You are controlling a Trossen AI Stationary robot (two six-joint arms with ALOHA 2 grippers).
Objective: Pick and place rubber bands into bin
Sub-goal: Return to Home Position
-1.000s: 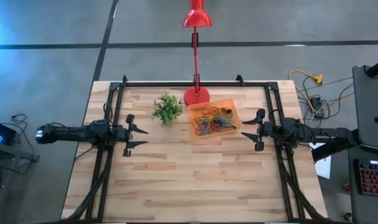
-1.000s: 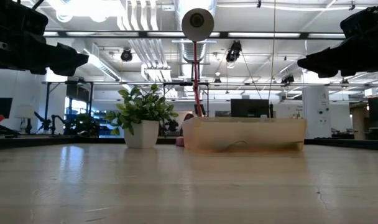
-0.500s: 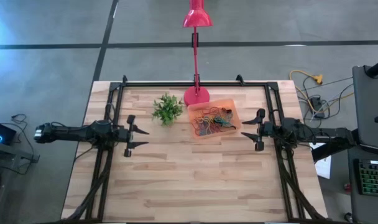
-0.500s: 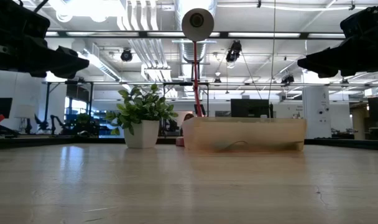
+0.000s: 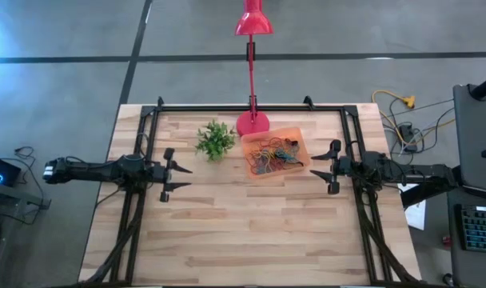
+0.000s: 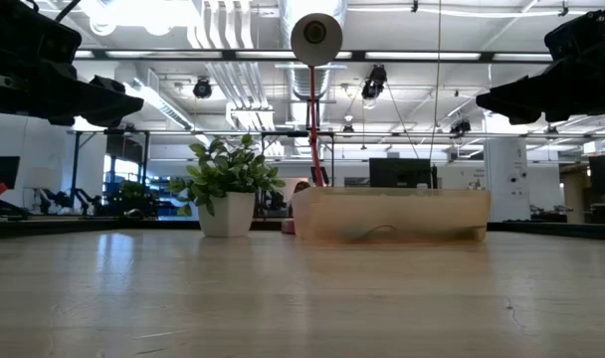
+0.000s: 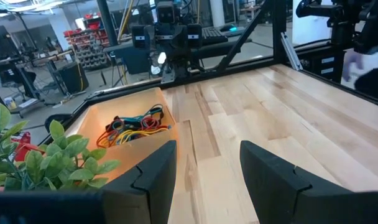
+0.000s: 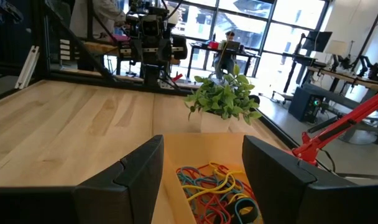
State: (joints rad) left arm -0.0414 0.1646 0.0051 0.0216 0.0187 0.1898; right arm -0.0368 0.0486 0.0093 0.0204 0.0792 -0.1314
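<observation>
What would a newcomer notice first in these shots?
The orange bin, heaped with tangled multicoloured rubber bands, sits toward the table's far edge, beside the red lamp base. A small green plant stands left of it. The left gripper and right gripper face each other, jaws open, empty.

The left arm [image 5: 99,170] and right arm [image 5: 411,171] are slim, black, jointed.

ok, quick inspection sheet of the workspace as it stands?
Surface: wooden table, no loose bands seen.
Job's things: rubber bands piled in the orange bin.
Clutter: potted plant and red lamp beside the bin.
Grippers: left gripper open, empty, at table's left; right gripper open, empty, right of the bin.
Cables: yellow cable on floor beyond table's right edge.
Surroundings: keyboard at far right.
</observation>
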